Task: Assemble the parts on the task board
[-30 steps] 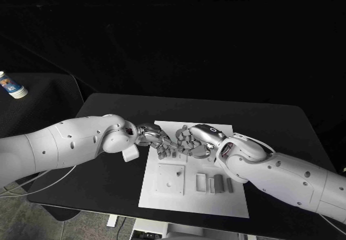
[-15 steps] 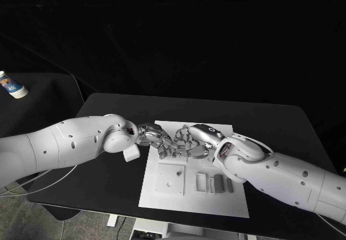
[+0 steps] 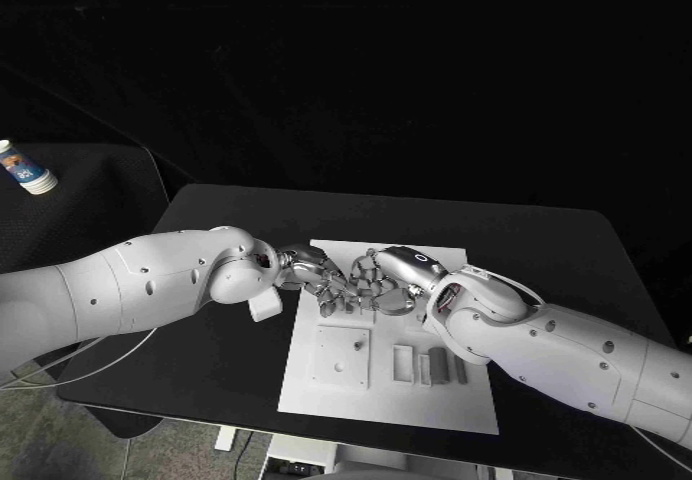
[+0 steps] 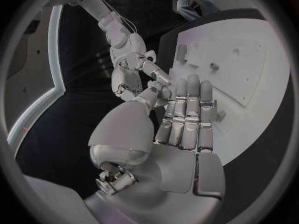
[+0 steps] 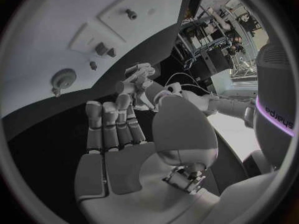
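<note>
Both hands meet over the far part of the task board (image 3: 387, 395), w/ fingers close together, nearly touching; left hand (image 3: 315, 280) comes in from the left, right hand (image 3: 384, 287) from the right.

Left hand: in left wrist view its fingers (image 4: 187, 109) lie straight and side by side, thumb out toward the other hand; nothing visible in its grasp; fingers extended, not curled. Right hand (image 4: 134, 69) in that view hangs beyond it, fingers bent downward.

Right hand: in right wrist view its fingers (image 5: 112, 122) are straight, close together, thumb to the side; nothing seen held; palm bare. Left hand (image 5: 137, 82) appears just past the fingertips, fingers partly bent; can't tell if fingertips of the two hands touch.

Task board: white plate, mid-table on the black table (image 3: 577, 240), long side running near-far. Near-left on it a raised square plate (image 3: 340, 357) w/ small holes; to its right a row of small grey parts (image 3: 430, 362) lying side by side, upright slim blocks, well clear of both hands. Wrist views show further small parts on the board: a peg (image 5: 131, 14) and a round knob-like piece (image 5: 62, 78); exact type unclear.

Far left, off the table, a stack of paper cups w/ a blue print stands.
</note>
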### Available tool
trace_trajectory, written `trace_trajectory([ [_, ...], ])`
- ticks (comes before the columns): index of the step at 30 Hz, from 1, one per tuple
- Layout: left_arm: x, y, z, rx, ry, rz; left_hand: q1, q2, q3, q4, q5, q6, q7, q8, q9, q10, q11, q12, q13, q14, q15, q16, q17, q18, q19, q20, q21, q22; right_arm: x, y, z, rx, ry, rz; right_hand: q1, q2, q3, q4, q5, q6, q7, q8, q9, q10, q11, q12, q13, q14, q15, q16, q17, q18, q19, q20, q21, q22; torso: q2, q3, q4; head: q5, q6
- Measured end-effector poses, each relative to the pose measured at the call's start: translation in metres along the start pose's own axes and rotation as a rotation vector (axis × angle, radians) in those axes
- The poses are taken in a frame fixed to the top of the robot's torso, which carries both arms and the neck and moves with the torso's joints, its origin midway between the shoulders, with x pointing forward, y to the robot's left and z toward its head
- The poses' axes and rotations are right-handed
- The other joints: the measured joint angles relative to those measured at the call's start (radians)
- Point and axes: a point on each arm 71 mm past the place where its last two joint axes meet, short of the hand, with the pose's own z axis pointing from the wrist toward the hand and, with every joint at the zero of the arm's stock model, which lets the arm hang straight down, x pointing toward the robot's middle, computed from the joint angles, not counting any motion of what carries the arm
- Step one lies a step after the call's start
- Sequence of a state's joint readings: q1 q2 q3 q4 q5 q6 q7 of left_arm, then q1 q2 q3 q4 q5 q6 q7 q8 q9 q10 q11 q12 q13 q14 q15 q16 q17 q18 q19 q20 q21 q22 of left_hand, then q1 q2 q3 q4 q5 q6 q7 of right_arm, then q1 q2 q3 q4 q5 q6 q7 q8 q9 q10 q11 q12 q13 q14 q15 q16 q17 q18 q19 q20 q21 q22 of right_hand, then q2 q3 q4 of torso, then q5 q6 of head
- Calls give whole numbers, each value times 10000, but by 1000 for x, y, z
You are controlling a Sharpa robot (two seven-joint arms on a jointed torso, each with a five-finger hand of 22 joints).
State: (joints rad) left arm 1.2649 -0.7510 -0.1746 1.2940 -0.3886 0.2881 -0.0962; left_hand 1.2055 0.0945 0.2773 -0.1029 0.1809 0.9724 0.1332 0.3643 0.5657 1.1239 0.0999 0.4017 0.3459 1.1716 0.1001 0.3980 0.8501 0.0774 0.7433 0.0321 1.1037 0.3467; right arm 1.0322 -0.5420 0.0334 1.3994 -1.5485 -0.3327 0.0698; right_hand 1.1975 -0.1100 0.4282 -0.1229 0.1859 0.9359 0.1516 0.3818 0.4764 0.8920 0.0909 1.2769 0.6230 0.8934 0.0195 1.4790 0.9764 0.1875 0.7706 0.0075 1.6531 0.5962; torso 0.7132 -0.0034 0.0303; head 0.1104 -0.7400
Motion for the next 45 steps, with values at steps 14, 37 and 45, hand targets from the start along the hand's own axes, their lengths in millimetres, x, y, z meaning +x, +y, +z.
trace_trajectory([
  [14, 0, 0, 0, -14, -4, 0, -3, -28, -6, 1, 5, 0, 0, 5, 0, 0, 0, 0, -1, 0, 0, 0, 9, -1, -36, 36, -8, 1, 0, 2, 1, 4, -59, -438, 216, -33, 108, -27, -1, 667, -102, 343, 213, 322, -70, 88, -1, 163, -85, 79, -1, 0, 177, -5, 0, 97, 0, 5, 0, 13, -44],
  [37, -2, 2, 2, -251, -347, 4, -787, -558, -58, 341, 82, 214, 11, -50, 18, 150, 149, -147, -46, 0, 0, -39, 223, -2, 3, 74, -6, 3, 3, 4, 9, 11, -80, -821, 379, 102, 498, 1, -61, 928, -166, 512, 258, 697, -195, 88, -53, 484, -196, 117, -29, -2, 427, -37, 0, 211, 0, -1, 1, 38, -109],
  [45, -2, 2, 3, -366, -562, 32, -883, -441, 64, 380, 81, 346, -24, -71, -2, 309, 121, -148, -30, 0, 0, -39, 277, -1, 2, 73, -6, 4, 4, 4, 10, 105, -53, -935, 418, 64, 539, 42, -36, 928, -166, 512, 259, 754, -180, 88, -87, 519, -225, 116, -54, -1, 429, -34, 1, 230, 0, 3, 1, 38, -109],
])
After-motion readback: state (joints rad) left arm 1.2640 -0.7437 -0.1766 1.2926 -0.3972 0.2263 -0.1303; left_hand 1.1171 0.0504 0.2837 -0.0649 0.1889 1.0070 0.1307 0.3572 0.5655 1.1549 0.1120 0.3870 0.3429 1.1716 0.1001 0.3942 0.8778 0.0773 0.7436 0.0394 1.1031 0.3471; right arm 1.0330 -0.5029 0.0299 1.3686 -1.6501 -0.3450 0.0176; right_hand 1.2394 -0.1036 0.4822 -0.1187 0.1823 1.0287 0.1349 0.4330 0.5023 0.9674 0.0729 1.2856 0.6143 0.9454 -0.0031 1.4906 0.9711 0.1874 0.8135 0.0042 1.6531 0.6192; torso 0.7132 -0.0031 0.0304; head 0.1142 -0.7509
